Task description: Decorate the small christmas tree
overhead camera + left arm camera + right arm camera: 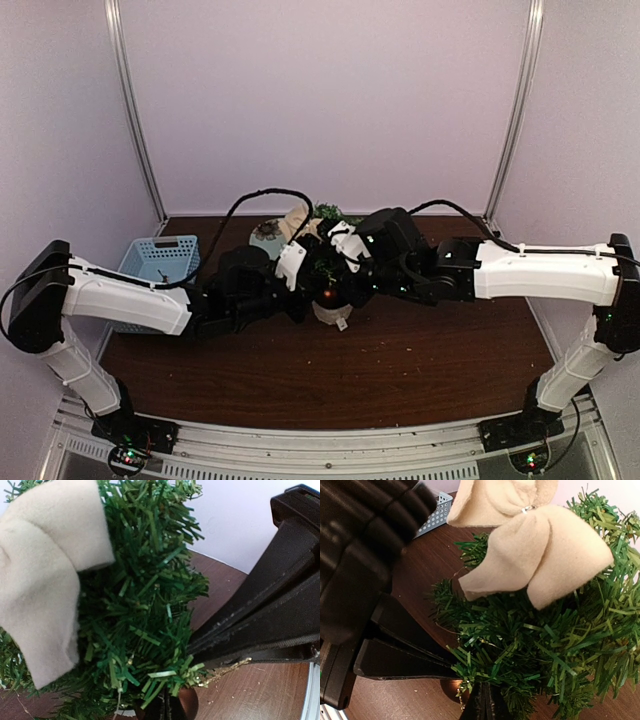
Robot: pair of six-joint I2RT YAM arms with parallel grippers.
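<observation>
Tree [145, 610] stands mid-table, crowded from both sides
Left gripper [165, 700] and right gripper [485, 694] sit in its branches, jaws together. Likely light, tippy, soft-needled; the pot [328, 312] gives the firmest hold.

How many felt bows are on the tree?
1: the beige felt bow rests on the upper branches of the small christmas tree. More may be hidden on its far side.

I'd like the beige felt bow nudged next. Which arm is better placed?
Left, probably. From above, the bow sits on the left-rear side of the small christmas tree, just beyond the left tool, while the right tool would have to reach across the foliage. Both are shut.
</observation>
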